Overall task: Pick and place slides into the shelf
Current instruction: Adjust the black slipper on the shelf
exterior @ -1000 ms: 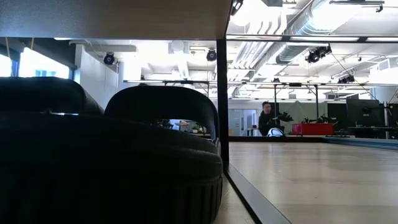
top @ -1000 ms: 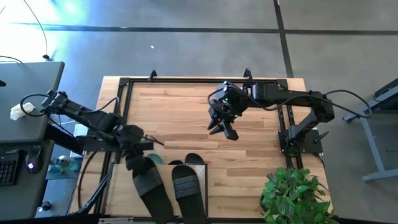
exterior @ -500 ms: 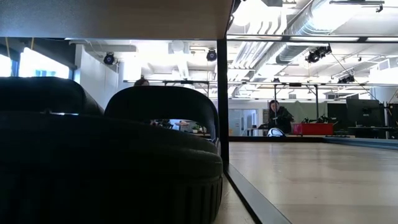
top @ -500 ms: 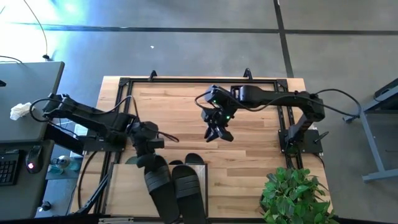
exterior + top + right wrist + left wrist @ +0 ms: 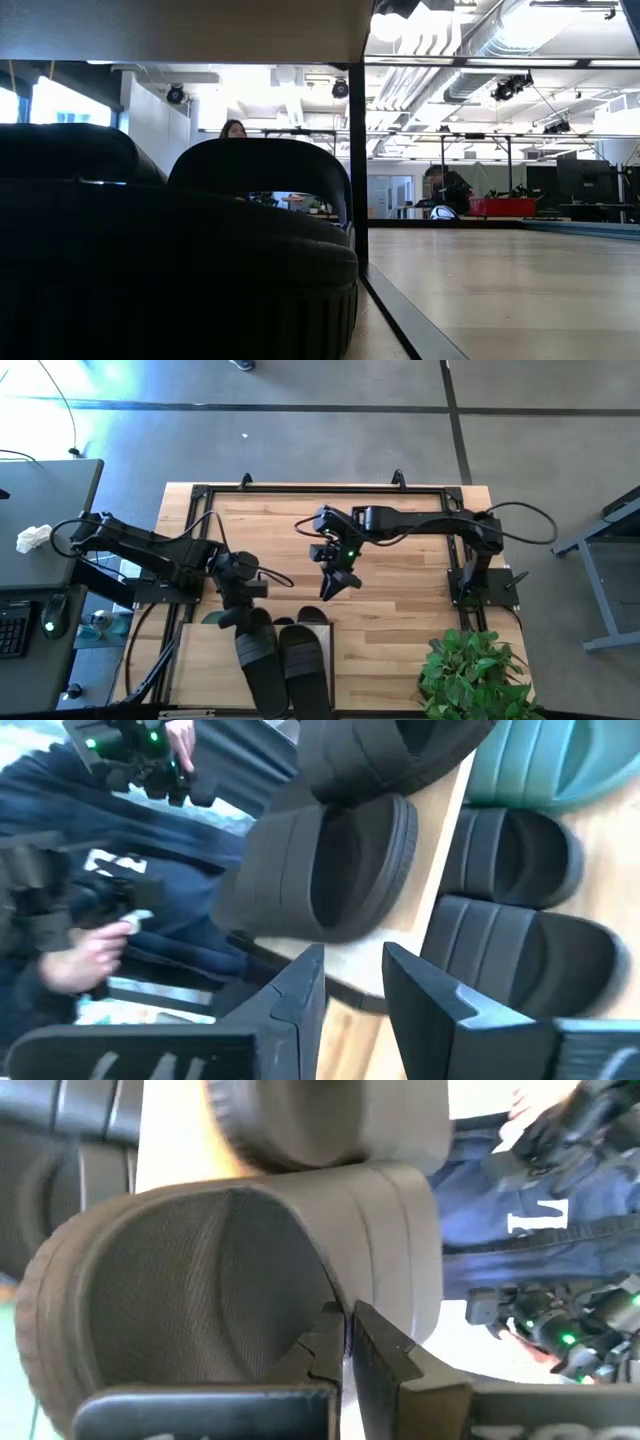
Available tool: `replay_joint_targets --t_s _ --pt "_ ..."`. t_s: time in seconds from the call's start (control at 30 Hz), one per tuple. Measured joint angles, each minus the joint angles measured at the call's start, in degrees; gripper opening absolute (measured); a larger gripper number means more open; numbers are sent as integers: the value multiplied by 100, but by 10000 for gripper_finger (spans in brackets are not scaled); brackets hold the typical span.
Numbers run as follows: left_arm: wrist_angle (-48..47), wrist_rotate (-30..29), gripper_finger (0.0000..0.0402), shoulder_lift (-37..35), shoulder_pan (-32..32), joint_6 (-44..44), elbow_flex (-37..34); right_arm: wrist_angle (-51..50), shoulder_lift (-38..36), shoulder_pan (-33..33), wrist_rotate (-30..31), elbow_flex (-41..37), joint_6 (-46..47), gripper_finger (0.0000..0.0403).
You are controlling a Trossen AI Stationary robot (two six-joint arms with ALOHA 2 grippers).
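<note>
From above, the low light-wood shelf with a dark metal frame (image 5: 205, 660) stands at the near edge of the big wooden tabletop (image 5: 280, 535). Two black rubber slide sandals lie side by side on its top board: the left black slide (image 5: 255, 655) and the right black slide (image 5: 300, 660). A sliver of sage-green slide (image 5: 212, 618) shows at the shelf's far edge. The left gripper (image 5: 238, 615) sits at the left black slide's toe end. The right gripper (image 5: 335, 582) hangs over bare tabletop just beyond the shelf.

At table height, black slides (image 5: 260, 250) fill the lower level under the shelf board (image 5: 180, 30); people (image 5: 445, 190) show far behind.

The left wrist view has the fingers (image 5: 385, 1360) pressed together, at the black slide's wide strap (image 5: 300, 1270).

The right wrist view shows its fingers (image 5: 300, 985) spread, holding nothing, facing the shelf with black slides on both levels.
</note>
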Motion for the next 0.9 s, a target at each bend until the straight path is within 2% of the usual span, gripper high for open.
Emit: replay_joint_targets --t_s 0.1,0.27,0.57,0.9 --pt "-8 -68 0 1 2 212 145 205 203 5 -266 -1 273 94" --pt "-187 -45 0 104 2 388 197 437 329 96 -332 1 542 94" --pt "-229 626 0 622 7 984 201 771 451 227 -620 3 968 94" --pt "-130 470 0 650 -9 1172 412 1274 877 271 -845 2 1553 94"
